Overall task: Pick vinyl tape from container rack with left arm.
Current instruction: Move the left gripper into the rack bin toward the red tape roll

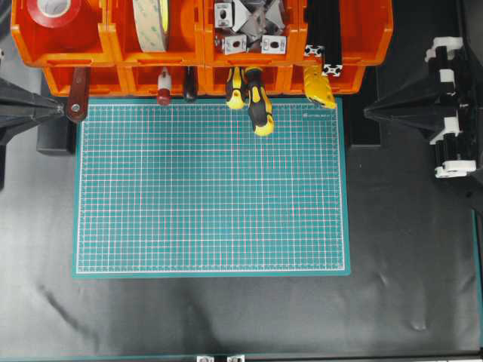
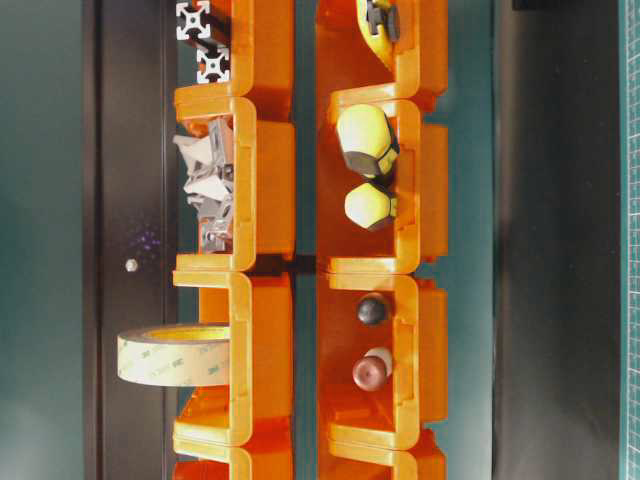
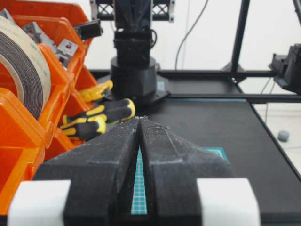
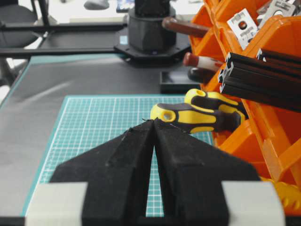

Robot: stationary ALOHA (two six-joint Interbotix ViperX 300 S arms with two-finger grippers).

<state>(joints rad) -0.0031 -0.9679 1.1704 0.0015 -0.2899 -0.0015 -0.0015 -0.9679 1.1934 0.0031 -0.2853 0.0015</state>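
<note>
The red vinyl tape [image 1: 54, 11] lies flat in the top-left bin of the orange container rack [image 1: 106, 56], cut off by the upper edge of the overhead view. It does not show in the other views. My left gripper [image 1: 59, 108] sits at the left edge of the mat, below that bin, level with the rack's front row. Its fingers meet at the tips [image 3: 140, 117], shut on nothing. My right gripper [image 1: 367, 112] rests at the right side, pointing at the rack's right end. It too is shut and empty [image 4: 154, 120].
A green cutting mat [image 1: 211, 188] fills the middle. A cream tape roll [image 1: 151, 23] stands on edge in the bin beside the red one. Yellow-black screwdriver handles [image 1: 256, 102], a brown handle [image 1: 77, 98] near my left fingertips, metal brackets [image 1: 249, 26] and black extrusions [image 1: 324, 45] fill other bins.
</note>
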